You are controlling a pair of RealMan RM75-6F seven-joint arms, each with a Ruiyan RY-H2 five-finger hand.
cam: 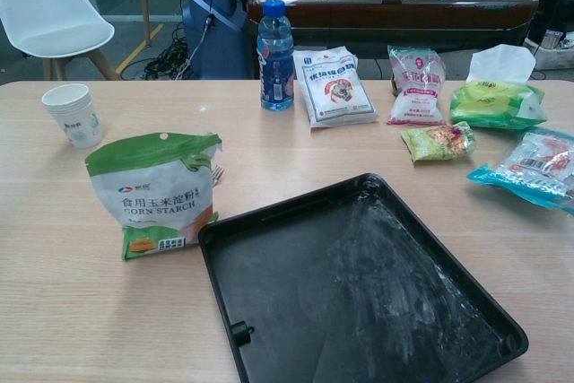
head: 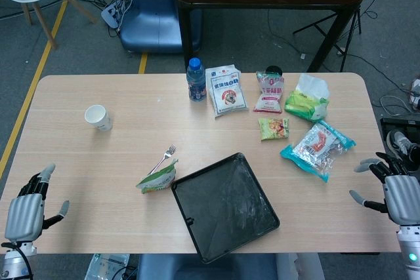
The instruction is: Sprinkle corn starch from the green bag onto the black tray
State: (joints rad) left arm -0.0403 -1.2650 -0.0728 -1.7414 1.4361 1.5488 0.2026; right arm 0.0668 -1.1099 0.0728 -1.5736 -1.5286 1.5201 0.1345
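The green bag (cam: 155,193) of corn starch stands upright, just beside the black tray (cam: 296,311) at its 9 o'clock. Its torn, floppy top could spill early if squeezed. A fork (head: 162,159) lies close behind. Left hand (head: 29,206) and right hand (head: 392,188) wait open-fingered, empty, well apart at the near corners.

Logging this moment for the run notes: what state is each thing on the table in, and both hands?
green corn starch bag: upright, top torn open, beside the tray
black tray: flat, dusted with white powder
water bottle: upright, capped
paper cup: upright
fork: lying behind the bag
left hand: open, holding nothing
right hand: open, holding nothing
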